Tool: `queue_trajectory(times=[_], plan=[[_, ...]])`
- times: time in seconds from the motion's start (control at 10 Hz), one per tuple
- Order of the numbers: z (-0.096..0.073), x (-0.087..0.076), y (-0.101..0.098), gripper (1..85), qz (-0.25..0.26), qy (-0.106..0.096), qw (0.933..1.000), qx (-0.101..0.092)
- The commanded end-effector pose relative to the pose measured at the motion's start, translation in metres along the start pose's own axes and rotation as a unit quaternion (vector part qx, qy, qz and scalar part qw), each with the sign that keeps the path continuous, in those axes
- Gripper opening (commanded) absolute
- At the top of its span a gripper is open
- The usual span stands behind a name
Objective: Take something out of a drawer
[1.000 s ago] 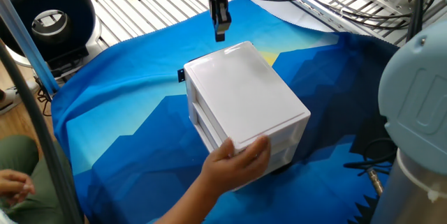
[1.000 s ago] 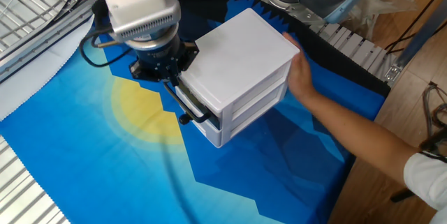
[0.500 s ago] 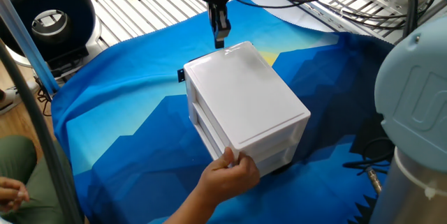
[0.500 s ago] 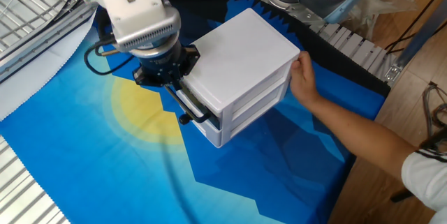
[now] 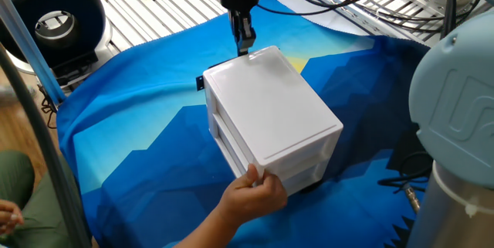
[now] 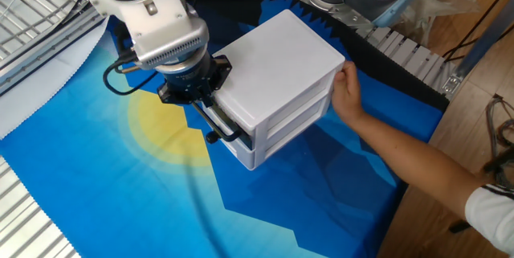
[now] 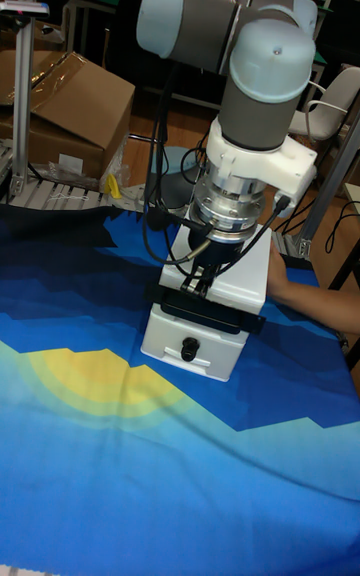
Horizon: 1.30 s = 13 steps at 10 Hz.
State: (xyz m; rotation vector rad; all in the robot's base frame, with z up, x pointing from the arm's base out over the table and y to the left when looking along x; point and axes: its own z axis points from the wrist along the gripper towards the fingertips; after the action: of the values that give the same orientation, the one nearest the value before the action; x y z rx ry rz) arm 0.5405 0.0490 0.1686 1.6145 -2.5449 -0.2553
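Note:
The white cabinet (image 5: 270, 113) stands in the middle of the blue cloth. Its top drawer (image 7: 205, 308) looks pushed in, with its dark handle on the front. My gripper (image 5: 244, 43) hangs at the cabinet's upper front edge, fingers pointing down right at that handle (image 6: 218, 120). From the other side my gripper (image 6: 201, 101) is pressed against the drawer front. In the tall view the fingertips (image 7: 198, 281) are mostly covered by the drawer handle, so their gap does not show. The something is hidden; no cube is in view.
A person's hand (image 5: 255, 194) holds the cabinet's top rear corner, with the forearm (image 6: 401, 149) reaching in across the cloth. A lower drawer has a black knob (image 7: 187, 348). A cardboard box (image 7: 65, 121) stands behind the table. Cables (image 5: 401, 182) lie beside the robot base.
My gripper has come down a little toward the drawer handle. The person's hand stayed at the cabinet's top rear corner.

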Motion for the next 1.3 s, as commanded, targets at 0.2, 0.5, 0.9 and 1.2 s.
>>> queue_trajectory(times=[0.2, 0.5, 0.9, 1.2], plan=[[0.007, -0.001, -0.003, 1.0, -0.018, -0.004, 0.9998, -0.010], [0.012, -0.004, -0.008, 1.0, -0.020, -0.008, 0.9997, -0.007], [0.012, -0.008, -0.027, 1.0, -0.028, -0.015, 0.9991, 0.028], [0.010, -0.006, -0.047, 1.0, -0.036, -0.012, 0.9970, 0.067]])
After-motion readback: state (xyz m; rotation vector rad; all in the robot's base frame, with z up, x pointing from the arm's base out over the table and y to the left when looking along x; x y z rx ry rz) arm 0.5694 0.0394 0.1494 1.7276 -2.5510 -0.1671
